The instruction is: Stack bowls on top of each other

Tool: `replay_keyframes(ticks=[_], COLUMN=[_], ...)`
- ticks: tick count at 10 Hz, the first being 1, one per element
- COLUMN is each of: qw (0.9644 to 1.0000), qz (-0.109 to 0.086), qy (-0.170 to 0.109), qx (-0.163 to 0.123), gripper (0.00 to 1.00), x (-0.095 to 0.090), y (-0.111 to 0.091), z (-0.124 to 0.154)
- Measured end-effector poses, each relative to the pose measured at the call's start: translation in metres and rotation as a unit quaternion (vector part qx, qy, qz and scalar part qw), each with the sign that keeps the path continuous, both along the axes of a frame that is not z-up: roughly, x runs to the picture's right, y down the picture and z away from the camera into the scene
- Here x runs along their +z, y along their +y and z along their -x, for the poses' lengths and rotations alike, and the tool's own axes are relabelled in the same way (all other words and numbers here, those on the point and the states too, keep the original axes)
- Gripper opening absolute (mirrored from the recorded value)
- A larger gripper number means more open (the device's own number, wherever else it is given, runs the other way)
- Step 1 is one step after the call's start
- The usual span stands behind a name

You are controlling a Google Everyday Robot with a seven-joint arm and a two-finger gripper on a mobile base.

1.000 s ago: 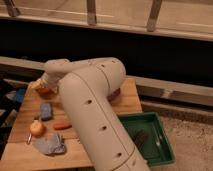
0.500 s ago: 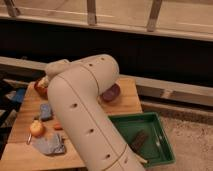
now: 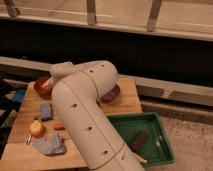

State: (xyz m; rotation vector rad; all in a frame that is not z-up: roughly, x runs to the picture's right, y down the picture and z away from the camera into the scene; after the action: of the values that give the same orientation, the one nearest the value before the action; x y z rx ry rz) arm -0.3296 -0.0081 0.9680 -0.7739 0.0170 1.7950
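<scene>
The red-orange bowl (image 3: 39, 86) sits at the far left of the wooden table (image 3: 129, 103). The dark purple bowl (image 3: 113, 93) stands near the table's back middle, its left part hidden behind my big cream arm (image 3: 85, 115). The arm sweeps from the bottom of the view up and leftwards. Its end bends down to the red-orange bowl, and my gripper (image 3: 48, 85) is at that bowl's right rim, mostly hidden by the arm.
A green tray (image 3: 167, 150) with a dark bar (image 3: 139, 140) lies at the table's right. On the left front lie a blue sponge (image 3: 46, 111), a round orange fruit (image 3: 36, 128), a small orange piece (image 3: 59, 126) and a grey crumpled bag (image 3: 50, 145).
The arm has shifted so that more of the purple bowl and the tray show. Its end has come down towards the red-orange bowl.
</scene>
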Motion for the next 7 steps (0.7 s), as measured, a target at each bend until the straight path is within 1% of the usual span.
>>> replay_keyframes(ticks=[1,2,4,6,7], qw=[1.0,0.9998,0.9993,0.9984,0.9979], qz=[0.005,0.01,0.017,0.018,0.017], qy=[-0.007,-0.017,-0.031,-0.053,-0.062], qx=[0.0,0.002,0.009,0.01,0.008], gripper=[0.61,0.49,0.31,0.08,0.03], x=[0.0,-0.001,-0.001,-0.007,-0.012], y=[0.003,0.006,0.008,0.008,0.008], z=[0.003,0.008,0.008,0.013,0.018])
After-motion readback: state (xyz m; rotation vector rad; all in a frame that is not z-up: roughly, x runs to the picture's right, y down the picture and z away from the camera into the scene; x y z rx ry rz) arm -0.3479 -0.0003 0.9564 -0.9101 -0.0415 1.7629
